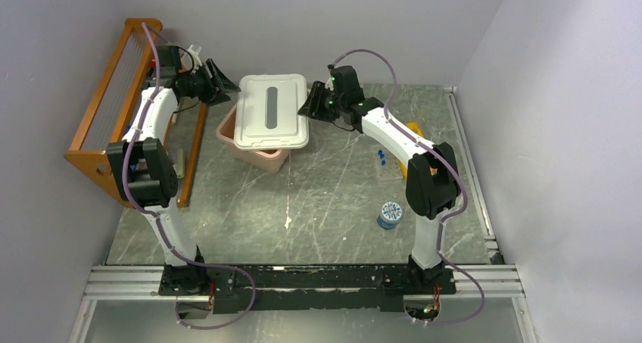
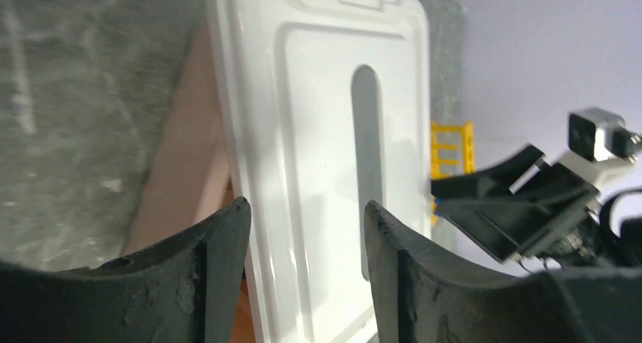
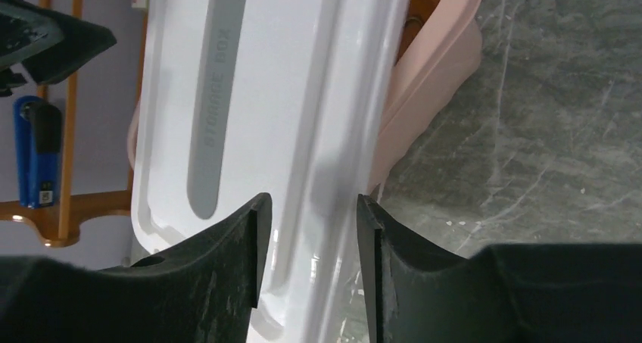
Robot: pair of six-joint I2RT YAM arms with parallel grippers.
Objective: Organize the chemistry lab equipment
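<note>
My left gripper point(image 1: 222, 82) is open at the far left edge of the white lid point(image 1: 272, 111), which lies askew on the pink tub point(image 1: 261, 157). My right gripper point(image 1: 309, 105) is open at the lid's right edge. In the left wrist view my gripper point(image 2: 306, 205) straddles the lid point(image 2: 318, 116). In the right wrist view my gripper point(image 3: 312, 199) straddles the lid's rim point(image 3: 303, 93). A blue round piece point(image 1: 390, 214) and tiny blue-capped vials point(image 1: 381, 157) lie on the table at the right. The yellow tube rack point(image 1: 414, 129) peeks from behind the right arm. The tripod ring, tube, gauze and triangle are out of view.
The orange wooden rack point(image 1: 113, 101) stands along the left wall, close to the left arm. A blue and black object point(image 3: 34, 161) shows by the rack in the right wrist view. The grey walls close in at the back and both sides.
</note>
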